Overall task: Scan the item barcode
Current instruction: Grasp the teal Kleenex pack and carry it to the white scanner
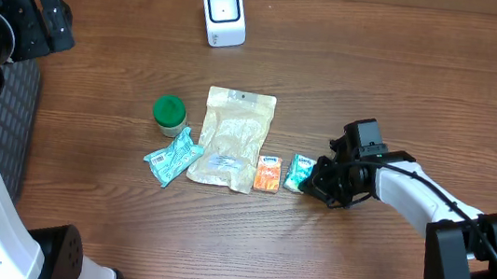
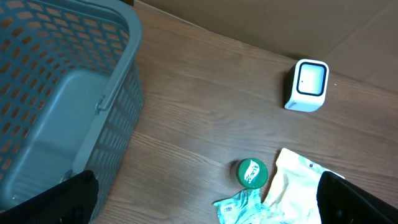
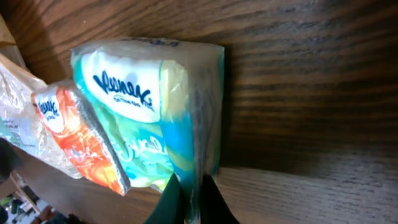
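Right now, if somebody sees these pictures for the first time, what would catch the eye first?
First the right gripper, pinched shut on the edge of the green tissue pack, beside the orange pack in the middle of the table. Then the white scanner standing alone near the far edge, and the grey basket on the left.

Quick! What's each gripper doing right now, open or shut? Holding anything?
Left gripper: open, holding nothing.
Right gripper: shut on the edge of the green tissue pack.
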`<state>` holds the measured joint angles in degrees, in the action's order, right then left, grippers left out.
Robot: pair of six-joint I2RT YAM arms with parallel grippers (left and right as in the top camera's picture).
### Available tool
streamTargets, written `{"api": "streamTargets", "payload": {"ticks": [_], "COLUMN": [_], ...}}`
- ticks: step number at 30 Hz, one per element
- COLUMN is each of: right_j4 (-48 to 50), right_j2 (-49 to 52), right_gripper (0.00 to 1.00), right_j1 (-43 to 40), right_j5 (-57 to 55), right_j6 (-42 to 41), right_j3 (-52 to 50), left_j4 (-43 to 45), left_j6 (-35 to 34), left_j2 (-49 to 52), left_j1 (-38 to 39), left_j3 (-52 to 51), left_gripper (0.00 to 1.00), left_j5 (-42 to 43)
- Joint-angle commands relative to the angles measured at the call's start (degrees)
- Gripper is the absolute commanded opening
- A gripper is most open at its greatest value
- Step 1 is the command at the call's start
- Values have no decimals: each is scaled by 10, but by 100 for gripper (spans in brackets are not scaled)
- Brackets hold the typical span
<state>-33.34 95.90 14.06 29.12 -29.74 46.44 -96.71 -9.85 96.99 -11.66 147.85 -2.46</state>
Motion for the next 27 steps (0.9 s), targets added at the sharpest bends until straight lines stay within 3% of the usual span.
{"api": "streamTargets", "payload": {"ticks": [1,5,10,13,19,27], "right_j4": [-18,-88,-180,-196,-122,-109], "right_j2": [2,-28,-60,-62,-62,-62], "right_gripper": [4,4,4,4,4,4], "right_j1": [-2,-25,-59,-64,-63,-63], "right_j5": [0,40,249,356,593,607], "right_j6": [30,113,265,284,291,267], "right_j3": [29,81,174,211,217,218], "left_j4": [-1,-1,-1,-1,-1,-1], "left_j6": [13,13,13,13,13,13], "left_j2": [2,2,2,2,2,2], "left_j1": [-3,-3,-3,-3,-3,-3], "left_j3": [5,5,5,5,5,5], "left_gripper": [100,99,100,99,100,99], "left_j5": [-9,-9,-9,-9,-9,-9]}}
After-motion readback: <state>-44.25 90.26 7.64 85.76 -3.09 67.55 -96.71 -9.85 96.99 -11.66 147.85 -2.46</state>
